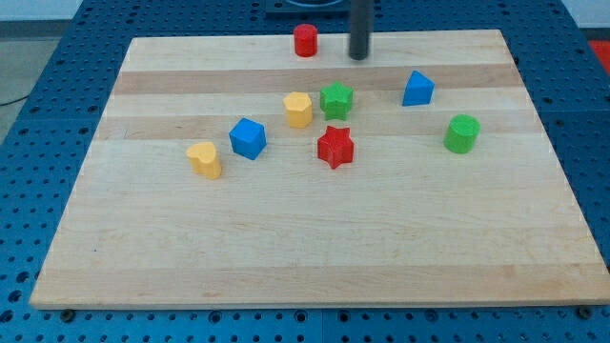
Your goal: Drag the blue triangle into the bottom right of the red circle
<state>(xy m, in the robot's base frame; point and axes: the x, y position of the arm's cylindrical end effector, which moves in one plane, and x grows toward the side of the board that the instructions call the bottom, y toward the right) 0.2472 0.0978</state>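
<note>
Camera view is showing my tip (358, 56) sitting near the board's top edge, just to the view's right of the red circle (305, 41) and touching no block; being a bare rod, it has no fingers to spread or press together. Taking the red circle as landmark, the blue triangle (417, 89) is lying well off to its lower right, apart from my tip and resting flat. Judging by this, the approach step is under way: nothing is being pushed yet. Next I should be swinging round to the triangle's far side, at the view's right, then pushing it leftward and slightly up toward the spot just below-right of the red circle. The triangle's apex seems to be pointing toward the view's top; no clear long axis is showing.
</note>
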